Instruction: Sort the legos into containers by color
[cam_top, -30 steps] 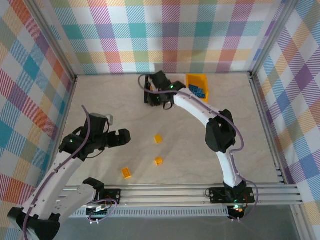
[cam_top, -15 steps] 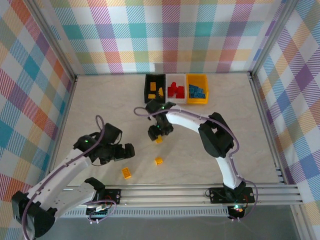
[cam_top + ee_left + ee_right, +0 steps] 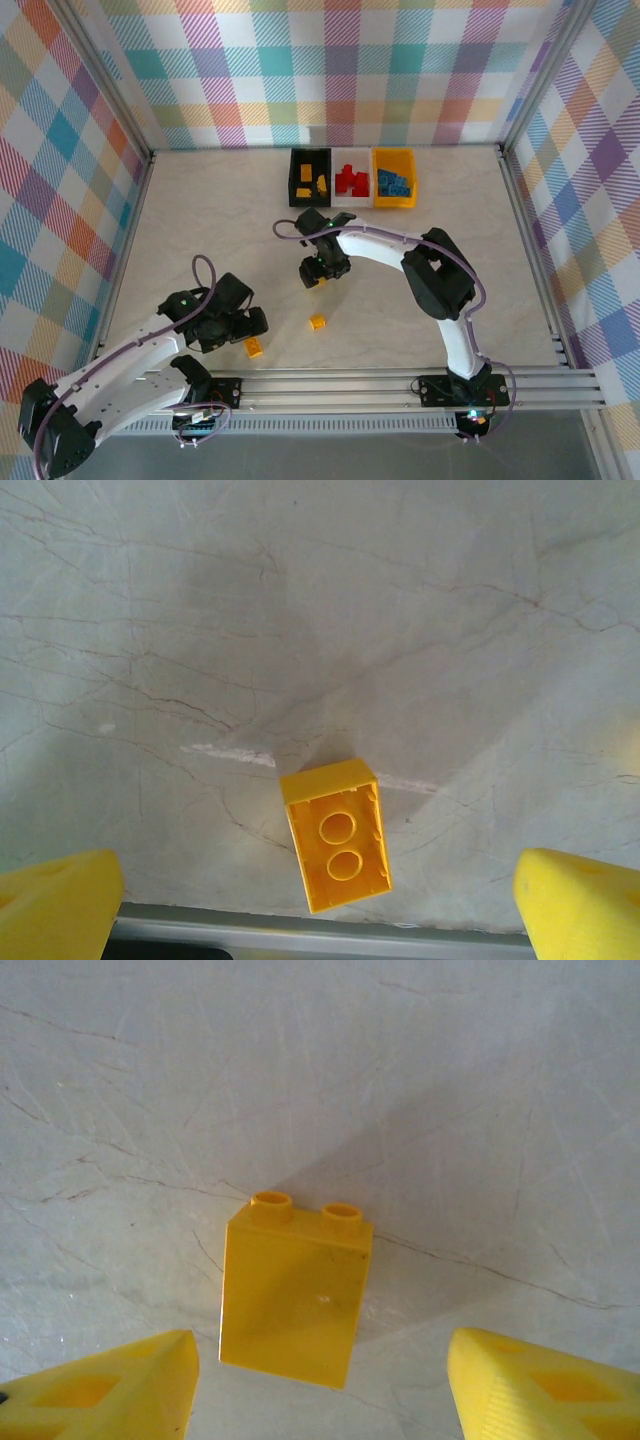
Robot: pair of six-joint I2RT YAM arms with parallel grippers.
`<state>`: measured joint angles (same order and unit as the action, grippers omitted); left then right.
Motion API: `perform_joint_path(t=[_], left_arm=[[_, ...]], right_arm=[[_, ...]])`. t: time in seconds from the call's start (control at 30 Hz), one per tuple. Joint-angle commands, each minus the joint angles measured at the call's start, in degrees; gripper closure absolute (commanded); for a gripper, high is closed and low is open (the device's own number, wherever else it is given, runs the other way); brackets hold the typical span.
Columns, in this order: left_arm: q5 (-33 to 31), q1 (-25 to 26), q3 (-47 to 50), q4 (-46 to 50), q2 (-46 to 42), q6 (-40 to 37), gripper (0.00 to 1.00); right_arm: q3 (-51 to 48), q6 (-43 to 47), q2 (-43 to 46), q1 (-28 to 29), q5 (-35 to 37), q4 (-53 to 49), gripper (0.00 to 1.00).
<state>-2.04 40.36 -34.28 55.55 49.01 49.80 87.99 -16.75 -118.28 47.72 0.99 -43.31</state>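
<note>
1. Pale marbled tabletop (image 3: pixel 200 220) is carrying every item listed. Pastel plaid walls (image 3: pixel 330 70) are enclosing it, and a grey aluminium rail (image 3: pixel 350 385) is running along its near edge.
2. White-and-black left arm (image 3: pixel 120 365) is reaching over the near left part of the table. The matching right arm (image 3: pixel 440 300) is arching from its base toward the middle.
3. Three small rectangular plastic bins are sitting joined in a row at the far wall.
   - The black bin (image 3: pixel 293 180) is holding yellow-orange bricks (image 3: pixel 320 183).
   - The white bin (image 3: pixel 352 154) is holding red bricks (image 3: pixel 350 180).
   - The yellow-orange bin (image 3: pixel 410 188) is holding blue bricks (image 3: pixel 392 182).
4. Left gripper (image 3: pixel 248 332) is hovering released just above the table, its yellow fingertips (image 3: pixel 60 905) spread wide and touching nothing.
5. Right gripper (image 3: pixel 318 272) is hovering near the centre, also released, its yellow fingertips (image 3: pixel 110 1385) standing clear of the brick between them.
6. Yellow-orange brick (image 3: pixel 335 847) is lying hollow side up between the left fingertips, just beside the rail.
7. Taller yellow-orange brick (image 3: pixel 295 1295) is resting on the table between the right fingertips, its two studs showing at its far edge.
8. Third loose yellow-orange brick (image 3: pixel 318 322) is lying on the table between the two grippers, apart from both.
</note>
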Motion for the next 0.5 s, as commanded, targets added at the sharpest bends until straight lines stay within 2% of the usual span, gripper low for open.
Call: perform_joint_path(t=[0.0, 0.27, 0.47], left_arm=[[-2.1, 1.8, 0.9, -1.9, 1.6, 2.5, 0.00], [-2.7, 3.9, 2.4, -4.8, 2.5, 4.2, 0.00], [-3.0, 4.2, 2.8, -3.9, 0.8, 4.0, 0.00]], right_arm=[[2.5, -0.7, -0.1, 0.4, 0.8, 0.3, 0.34], [4.6, -1.0, -3.6, 1.5, 3.2, -0.7, 0.40], [6.1, -1.2, -6.0, 2.6, 4.6, -1.6, 0.41]])
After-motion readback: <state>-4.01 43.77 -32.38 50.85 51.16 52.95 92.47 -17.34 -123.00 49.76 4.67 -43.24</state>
